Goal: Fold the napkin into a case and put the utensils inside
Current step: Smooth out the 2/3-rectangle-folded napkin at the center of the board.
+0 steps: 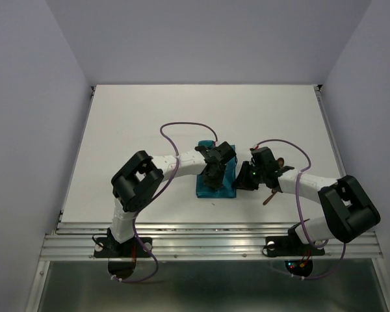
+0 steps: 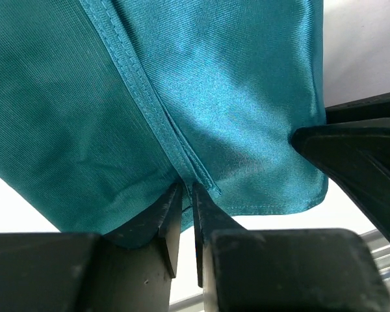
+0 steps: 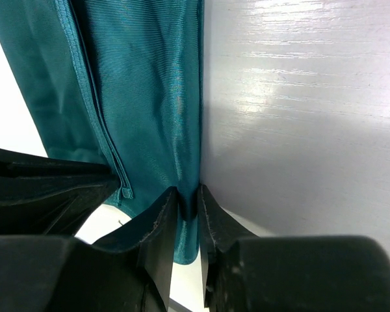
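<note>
The teal napkin lies folded into a rectangle at the table's middle, partly hidden by both grippers. In the left wrist view my left gripper is slightly open on the napkin, at its stitched hem near the lower edge. My right gripper is slightly open around the side edge of the napkin. From above, the left gripper hangs over the cloth and the right gripper is at its right side. The reddish-brown utensils lie under the right arm, mostly hidden.
The white table stretches bare behind and to the left of the cloth. Grey walls enclose it on three sides. A metal rail runs along the near edge. The two grippers sit close together, with each one's finger showing in the other's wrist view.
</note>
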You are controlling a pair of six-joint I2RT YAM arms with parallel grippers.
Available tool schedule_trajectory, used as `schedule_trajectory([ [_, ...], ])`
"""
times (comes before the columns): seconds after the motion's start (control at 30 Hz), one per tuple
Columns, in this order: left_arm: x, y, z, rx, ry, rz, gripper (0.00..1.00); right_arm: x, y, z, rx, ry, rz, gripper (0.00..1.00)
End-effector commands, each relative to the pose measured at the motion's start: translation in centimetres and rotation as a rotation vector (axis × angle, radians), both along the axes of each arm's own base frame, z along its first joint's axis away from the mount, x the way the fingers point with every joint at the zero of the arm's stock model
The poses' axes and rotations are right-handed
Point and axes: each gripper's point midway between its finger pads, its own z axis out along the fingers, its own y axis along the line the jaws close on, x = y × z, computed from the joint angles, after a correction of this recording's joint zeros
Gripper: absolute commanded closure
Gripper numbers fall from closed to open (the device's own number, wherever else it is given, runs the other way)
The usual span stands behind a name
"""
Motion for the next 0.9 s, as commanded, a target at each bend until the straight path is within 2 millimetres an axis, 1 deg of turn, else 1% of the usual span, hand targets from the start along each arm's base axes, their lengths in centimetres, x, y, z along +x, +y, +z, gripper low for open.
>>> schedule_trajectory([
  [0.0, 0.0, -0.4, 0.1, 0.015, -0.012, -0.001, 0.77, -0.1, 0.0, -0.3, -0.002, -0.002, 0.003, 0.76],
  [0.1, 0.1, -0.7, 0.8, -0.003, -0.023, -0.001, 0.72, -0.2, -0.1, -0.4, -0.003, 0.001, 0.003, 0.77],
  [0.13, 0.2, -0.8, 1.3, -0.013, -0.03, -0.001, 0.68, -0.2, -0.1, -0.5, -0.005, 0.001, 0.002, 0.77],
  [0.2, 0.4, -1.2, 1.9, -0.026, -0.038, -0.001, 0.64, -0.2, -0.1, -0.5, -0.005, 0.001, 0.004, 0.77],
  [0.37, 0.7, -1.8, 3.0, -0.056, -0.055, 0.007, 0.59, 0.0, -0.1, -0.4, -0.007, -0.003, 0.005, 0.77],
  [0.43, 0.6, -1.7, 2.8, -0.051, -0.052, 0.007, 0.57, 0.0, -0.1, -0.4, -0.009, -0.004, 0.005, 0.77],
  [0.53, 0.8, -1.1, 1.4, 0.002, -0.057, 0.019, 0.56, 0.0, -0.1, -0.4, -0.012, 0.0, 0.006, 0.77],
  [0.67, 0.6, -0.8, 0.3, 0.041, -0.058, 0.018, 0.57, 0.0, -0.1, -0.5, -0.014, -0.001, 0.007, 0.77],
  [0.87, 0.5, -0.2, -0.4, 0.093, -0.066, 0.025, 0.65, 0.0, -0.1, -0.5, -0.012, 0.001, 0.004, 0.77],
])
